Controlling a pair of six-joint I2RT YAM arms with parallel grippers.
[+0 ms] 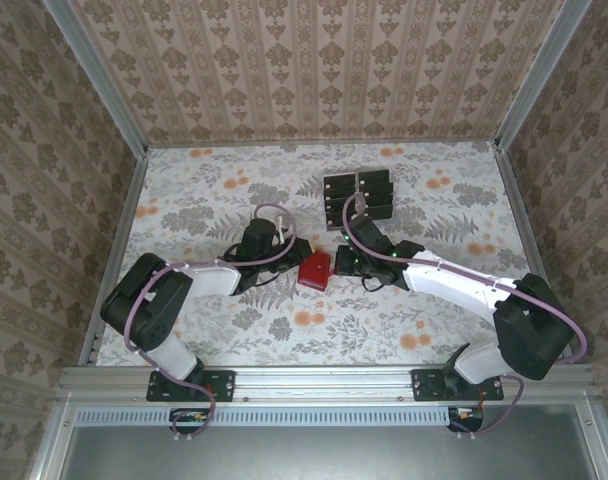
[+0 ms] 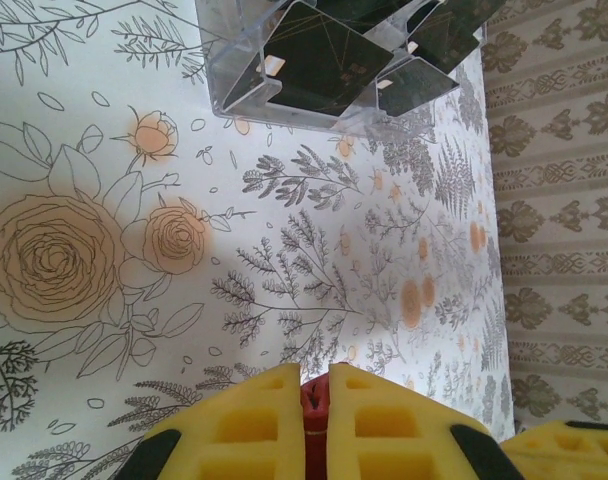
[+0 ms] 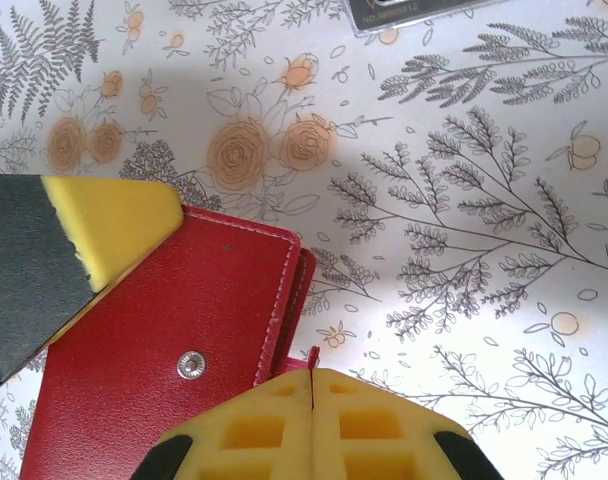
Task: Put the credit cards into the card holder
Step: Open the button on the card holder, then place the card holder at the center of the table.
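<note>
The red card holder (image 1: pixel 315 270) lies mid-table between my two grippers. My left gripper (image 2: pixel 315 378) is shut on its red edge, which shows between the yellow fingers. My right gripper (image 3: pixel 313 372) is shut on a thin red flap of the card holder (image 3: pixel 174 340), whose silver snap stud (image 3: pixel 191 366) faces up. The other arm's yellow finger (image 3: pixel 114 225) rests at the holder's far corner. Several black credit cards (image 1: pixel 358 197) stand in a clear plastic stand behind the holder. In the left wrist view the credit cards (image 2: pixel 324 60) sit at the top edge.
The floral table cloth (image 1: pixel 214 200) is bordered by metal rails and patterned walls (image 1: pixel 314 70). The clear stand (image 2: pixel 244 95) sits just beyond the right arm's wrist. Bare cloth lies to the left and along the front (image 1: pixel 314 340).
</note>
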